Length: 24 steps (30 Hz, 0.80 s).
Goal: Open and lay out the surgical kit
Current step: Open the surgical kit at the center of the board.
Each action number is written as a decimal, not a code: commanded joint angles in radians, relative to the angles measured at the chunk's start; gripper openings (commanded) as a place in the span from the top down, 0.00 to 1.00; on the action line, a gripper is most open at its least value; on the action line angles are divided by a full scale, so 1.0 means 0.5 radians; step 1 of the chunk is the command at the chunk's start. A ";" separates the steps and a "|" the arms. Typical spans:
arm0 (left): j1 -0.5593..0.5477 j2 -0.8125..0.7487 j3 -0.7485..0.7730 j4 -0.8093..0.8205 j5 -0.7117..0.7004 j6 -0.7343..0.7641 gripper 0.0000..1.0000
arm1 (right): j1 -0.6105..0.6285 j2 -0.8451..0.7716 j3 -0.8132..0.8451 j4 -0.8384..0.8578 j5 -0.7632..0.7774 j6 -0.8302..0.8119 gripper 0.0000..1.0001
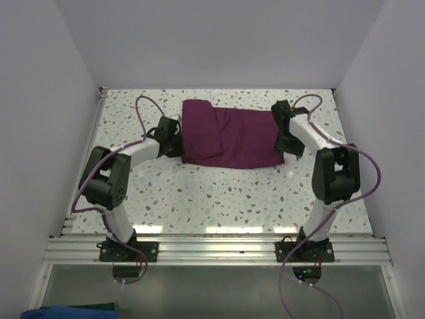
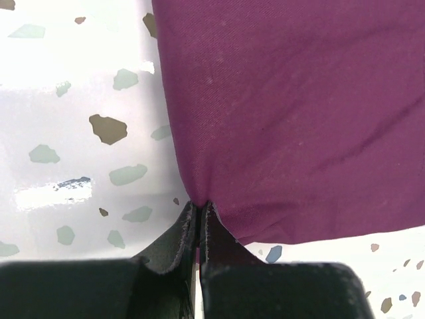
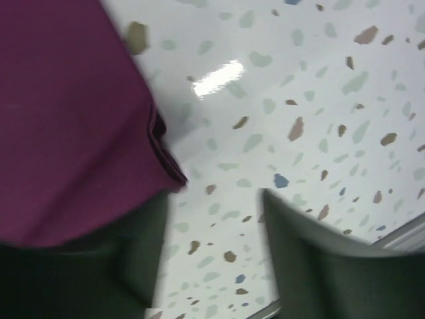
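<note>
Right gripper (image 3: 214,199) jaws spread apart above speckled table (image 3: 312,86). Folded cloth (image 3: 66,119) edge sits at one fingertip. View blurred.

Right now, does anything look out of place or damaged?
Nothing stands out. The cloth wrap lies folded shut on the table, no spills showing. The left gripper pinches its edge; the right gripper is open at the opposite edge.

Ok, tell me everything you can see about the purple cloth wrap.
The cloth wrap is dark magenta-purple woven fabric, folded into a rumpled rectangle with creases and layered edges, lying flat on the speckled table, far centre. Nothing inside shows. The left end effector is shut, pinching its left edge; the right end effector stands open at its right edge.
</note>
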 commanded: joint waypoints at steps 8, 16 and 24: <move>0.001 -0.065 0.253 -0.297 -0.169 0.058 0.61 | -0.270 -0.136 -0.006 0.056 0.159 -0.008 0.02; -0.284 0.010 0.691 -0.312 -0.347 0.318 0.15 | -0.270 -0.255 0.055 0.108 -0.093 -0.085 0.01; -0.591 0.471 1.200 -0.484 -0.473 0.347 0.28 | -0.267 -0.320 0.000 0.083 -0.139 -0.165 0.02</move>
